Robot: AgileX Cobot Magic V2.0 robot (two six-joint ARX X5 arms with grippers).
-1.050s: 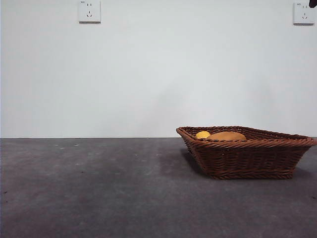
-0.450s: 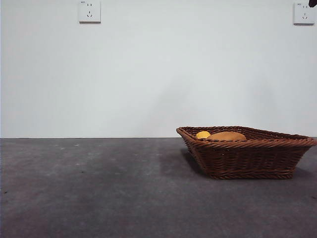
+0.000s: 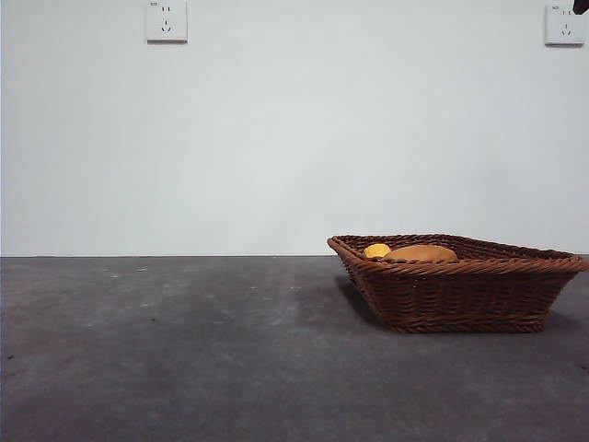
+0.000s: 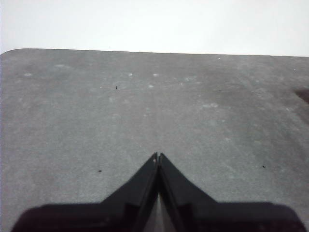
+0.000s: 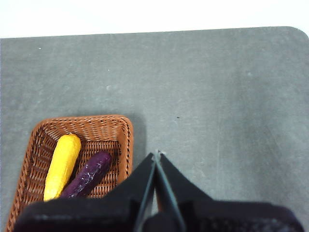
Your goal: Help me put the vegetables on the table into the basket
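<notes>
I have the basket (image 3: 457, 284) sitting on the bench (image 3: 184, 350), and the vegetables are inside it. Through the front view, the tan-brown potato (image 3: 421, 253) pokes just above the braided rim, with the yellow corn-like piece (image 3: 376, 250) touching its end. From the right wrist view, the corn-like piece lies lengthwise in the basket and the dark purple vegetable (image 5: 89, 174) rests right beside it, both angled the same way. My right gripper (image 5: 157, 155) hangs above bare bench just beside the basket's rim, jaws pressed together, gripping nothing. My left gripper (image 4: 158, 156) hangs well away from the basket over bare bench, jaws closed tip to tip, empty too.
</notes>
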